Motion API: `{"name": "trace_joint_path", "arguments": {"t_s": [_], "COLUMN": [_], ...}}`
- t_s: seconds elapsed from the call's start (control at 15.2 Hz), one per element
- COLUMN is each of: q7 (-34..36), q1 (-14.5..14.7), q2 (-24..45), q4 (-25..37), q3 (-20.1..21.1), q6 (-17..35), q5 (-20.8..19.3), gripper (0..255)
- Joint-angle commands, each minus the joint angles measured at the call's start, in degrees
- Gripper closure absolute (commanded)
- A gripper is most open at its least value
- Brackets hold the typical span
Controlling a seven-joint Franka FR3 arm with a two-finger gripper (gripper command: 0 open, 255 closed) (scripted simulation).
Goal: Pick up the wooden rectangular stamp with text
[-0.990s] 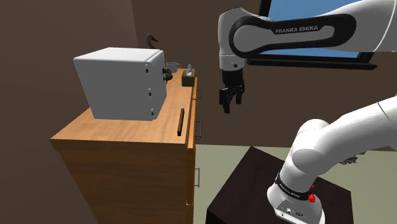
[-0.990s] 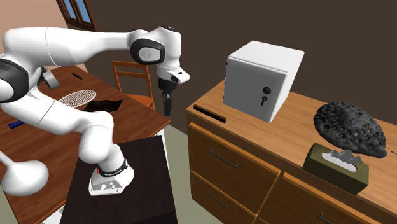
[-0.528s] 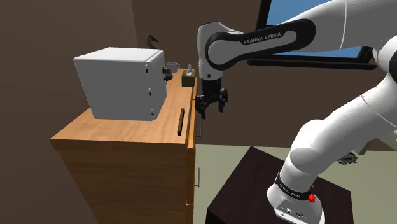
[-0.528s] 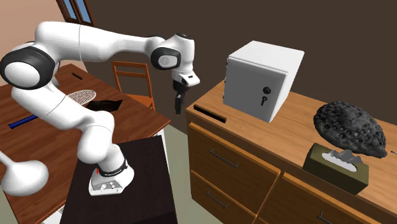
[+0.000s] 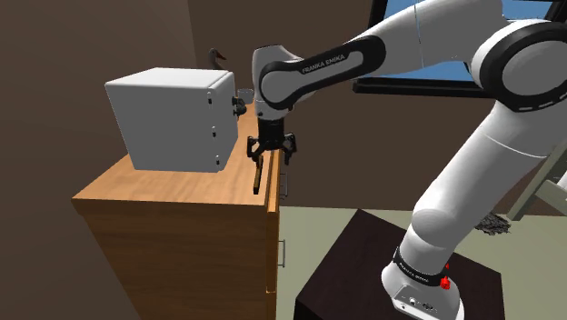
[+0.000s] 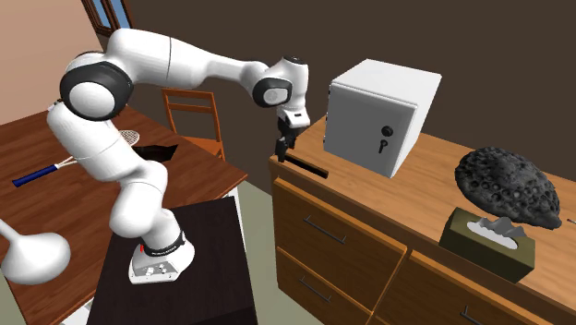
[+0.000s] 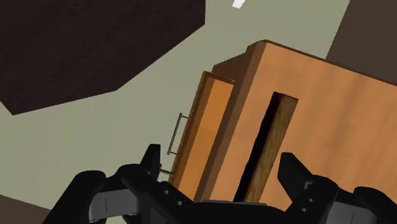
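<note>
You get a dim shoulder view: the walls sit in brown gloom, while the box (image 5: 173, 118) catches pale light on top and the blue pane (image 5: 427, 75) glows flat. Your second exterior view is brighter and even, with soft shading along the arm (image 6: 185, 60) and a warm sheen on the cabinet (image 6: 434, 185). At the wrist, the stamp (image 7: 277, 140) shows one side black with shade. All three pictures are sharp to their edges.

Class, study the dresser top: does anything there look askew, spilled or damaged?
Nothing stands out. The stamp lies flat near the dresser's edge, the safe stands upright, and the open gripper hovers over the stamp.
</note>
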Motion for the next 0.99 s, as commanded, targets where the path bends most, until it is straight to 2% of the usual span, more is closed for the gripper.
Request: {"name": "trace_joint_path", "arguments": {"t_s": [0.0,0.2,0.73,0.86,0.92], "q7": [5.2,12.9,13.8,13.8,13.8], "q1": [-0.9,-1.6,-1.4,-1.4,-1.4], "q2": [4.1,10.2,12.8,12.8,12.8], "q4": [2.5,7.1,3.9,3.9,3.9], "q3": [0.4,0.7,0.7,0.7,0.7], "q6": [2.3,4.9,10.6,10.6,10.7], "q5": [-1.1,-3.3,-4.1,-4.1,-4.1], "gripper": [0,0,0,0,255]}}
